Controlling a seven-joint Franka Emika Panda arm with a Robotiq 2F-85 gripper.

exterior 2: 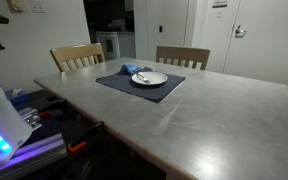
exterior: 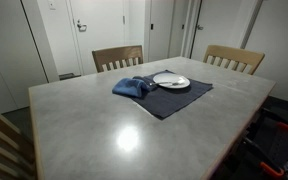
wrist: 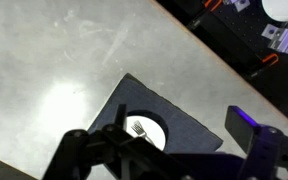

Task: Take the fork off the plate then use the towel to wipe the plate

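My claw [wrist: 169, 160] hangs high above the table [exterior: 104, 130] with its jaws at full spread and nothing between them. It shows only in the wrist view. The plate [wrist: 157, 132] lies at 12 o'clock from the claw in that view and sits on the dark mat [wrist: 184, 125]. The fork [wrist: 137, 128] rests on the plate, toward its 9 o'clock side. Its upper-left end carries the tines. In an exterior view the towel [exterior: 132, 87] lies bunched at the plate's 9 o'clock, partly on the mat and just beside the rim; whether it touches the rim cannot be told. The wrist view does not show the towel. By my judgement the first step, removing the fork, is not yet begun. Handling notes: the fork is expected to be light, stiff and slick, lying low against a hard glazed surface. Take hold across the handle near mid-length, jaws set square to its long axis. Descend slowly, since fingertips pressing the plate could tip or slide it. The plate is rigid and breakable. The towel is soft and yields, so pinch a raised fold at its top.
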